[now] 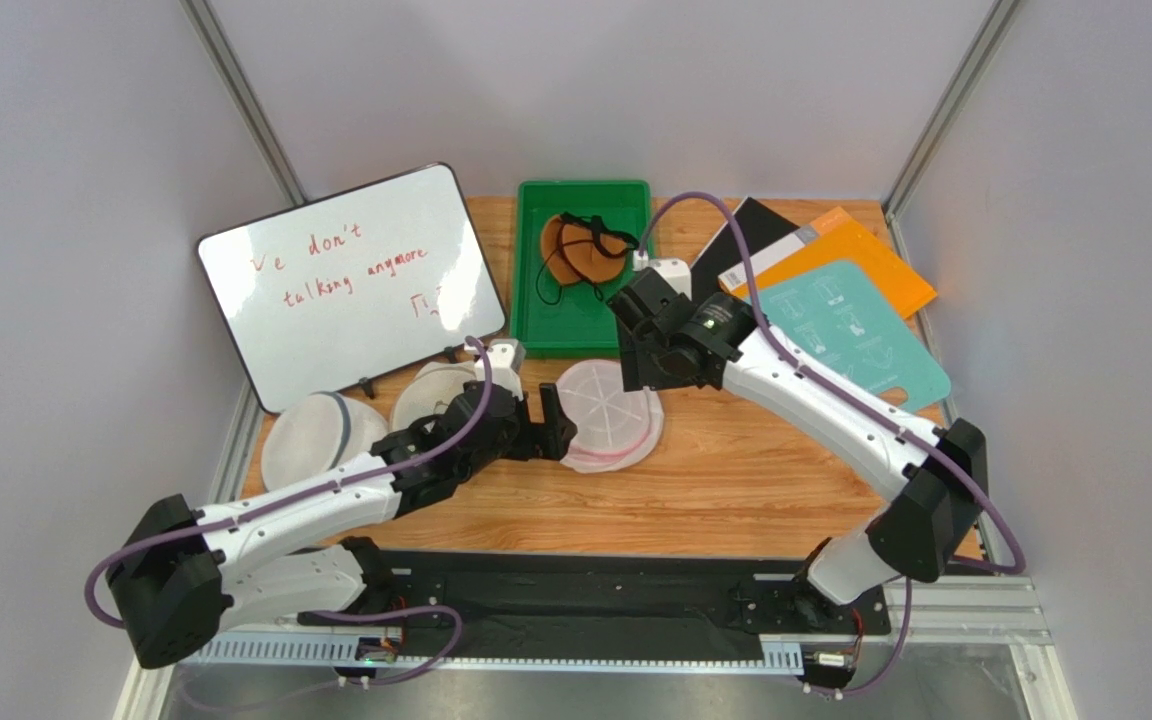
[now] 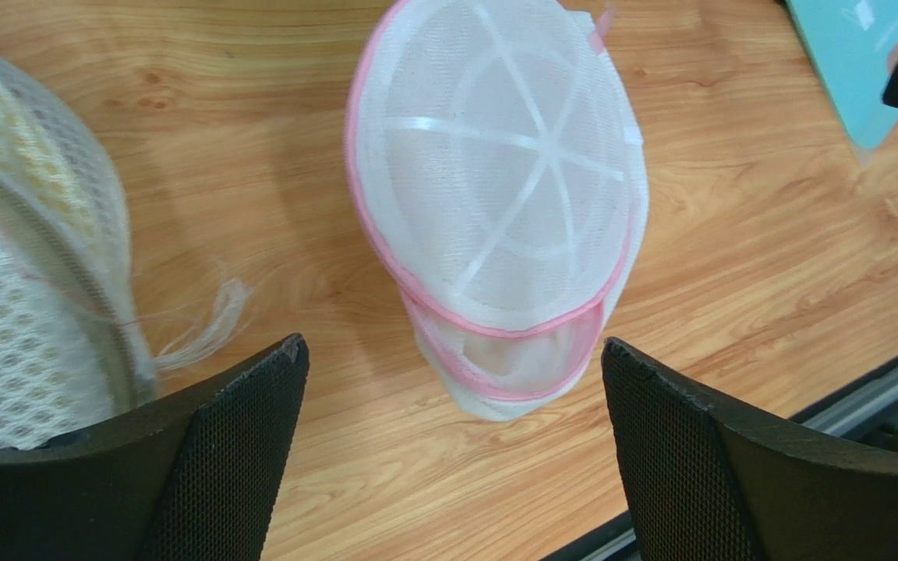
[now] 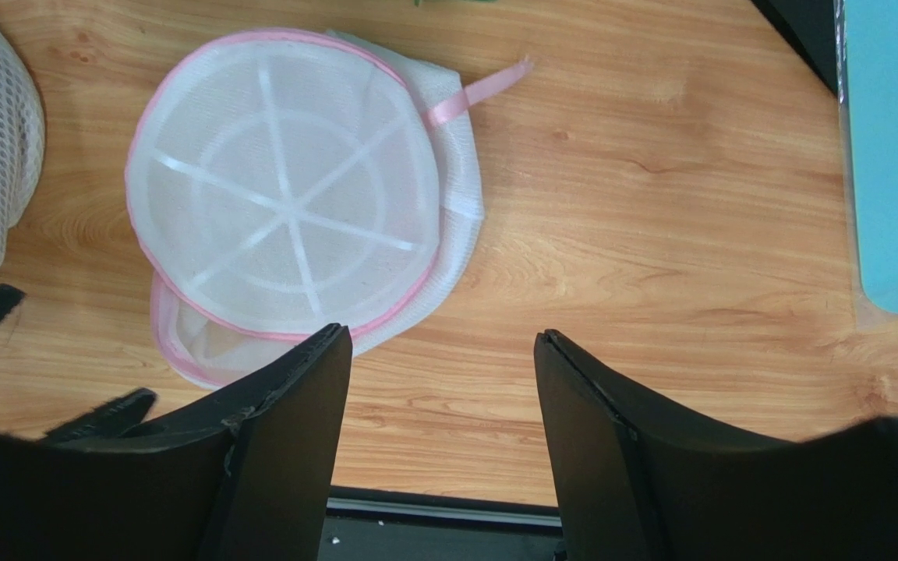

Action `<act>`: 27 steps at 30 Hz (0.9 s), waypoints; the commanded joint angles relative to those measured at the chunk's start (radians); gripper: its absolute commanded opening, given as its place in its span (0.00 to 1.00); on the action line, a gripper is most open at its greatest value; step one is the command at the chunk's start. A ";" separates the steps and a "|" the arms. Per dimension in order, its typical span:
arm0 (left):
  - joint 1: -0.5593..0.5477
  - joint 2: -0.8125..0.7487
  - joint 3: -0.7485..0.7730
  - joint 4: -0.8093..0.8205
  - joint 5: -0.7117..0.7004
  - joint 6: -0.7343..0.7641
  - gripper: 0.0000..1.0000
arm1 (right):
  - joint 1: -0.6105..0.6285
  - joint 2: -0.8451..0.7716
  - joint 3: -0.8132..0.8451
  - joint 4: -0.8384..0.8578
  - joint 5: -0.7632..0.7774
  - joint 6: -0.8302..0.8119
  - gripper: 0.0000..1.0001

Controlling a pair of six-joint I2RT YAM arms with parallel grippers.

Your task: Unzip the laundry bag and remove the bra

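The laundry bag [image 1: 609, 413], white mesh with pink trim, lies on the wooden table. It also shows in the left wrist view [image 2: 501, 199] and the right wrist view [image 3: 284, 199]. Its near edge gapes open and I see nothing inside. The brown bra [image 1: 575, 252] with black straps lies in the green tray [image 1: 530, 308] at the back. My left gripper [image 1: 555, 422] [image 2: 454, 386] is open and empty just left of the bag. My right gripper [image 1: 639, 371] [image 3: 442, 351] is open and empty above the bag's far right edge.
Two plain white mesh bags [image 1: 319, 435] [image 1: 440, 398] lie left of the laundry bag; one shows in the left wrist view [image 2: 20, 304]. A whiteboard [image 1: 349, 285] stands at back left. Teal [image 1: 853, 323] and orange [image 1: 868, 248] sheets lie at back right.
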 commanded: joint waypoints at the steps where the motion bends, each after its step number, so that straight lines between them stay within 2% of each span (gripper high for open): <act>1: 0.006 -0.068 0.050 -0.092 -0.082 0.071 1.00 | -0.044 -0.116 -0.093 0.125 -0.073 -0.018 0.64; 3: 0.017 -0.090 0.072 -0.126 -0.087 0.096 1.00 | -0.078 -0.175 -0.173 0.154 -0.088 -0.022 0.64; 9: 0.155 -0.208 0.101 -0.195 -0.021 0.151 1.00 | -0.193 -0.354 -0.363 0.242 -0.142 -0.042 0.65; 13: 0.305 -0.278 0.161 -0.284 0.043 0.199 1.00 | -0.299 -0.466 -0.442 0.272 -0.189 -0.067 0.66; 17: 0.447 -0.303 0.207 -0.378 0.167 0.225 1.00 | -0.433 -0.564 -0.488 0.277 -0.226 -0.090 0.67; 27: 0.470 -0.424 0.279 -0.565 0.102 0.252 1.00 | -0.523 -0.748 -0.520 0.273 -0.236 -0.124 0.71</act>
